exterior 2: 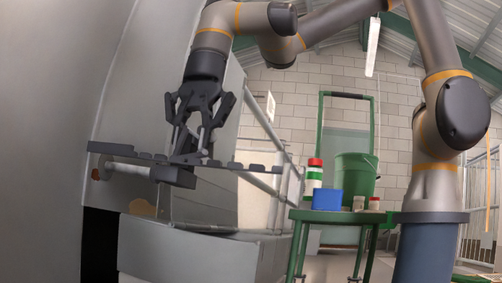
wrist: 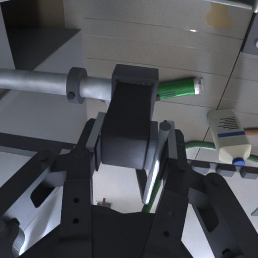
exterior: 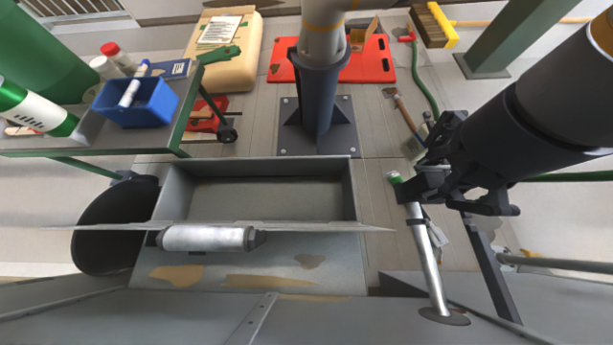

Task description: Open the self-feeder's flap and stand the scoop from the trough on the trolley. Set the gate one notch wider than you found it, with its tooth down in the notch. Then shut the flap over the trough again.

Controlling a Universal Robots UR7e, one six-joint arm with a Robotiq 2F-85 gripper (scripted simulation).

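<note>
My gripper [wrist: 131, 145] [exterior 2: 191, 139] [exterior: 421, 184] is closed around the gate lever's dark block handle [wrist: 128, 128], at the right side of the feeder. The lever's steel rod [exterior: 426, 254] [wrist: 37, 82] runs from the block back to a pivot on the feeder wall. It sits over the notched rack [exterior 2: 202, 162]; I cannot tell which notch its tooth is in. The flap [exterior: 215, 226] stands open, edge-on above the empty trough [exterior: 263, 196]. The scoop [exterior: 129, 93] stands on the green trolley [exterior: 110, 129].
The feeder wall [exterior 2: 54, 108] rises close behind the rack. The arm's pedestal [exterior: 318, 96] stands just beyond the trough. Bottles [exterior: 115, 55] and a green-banded can [exterior: 28, 110] crowd the trolley. A feed sack [exterior: 225, 48], red mat [exterior: 364, 62], hose and brush lie on the floor.
</note>
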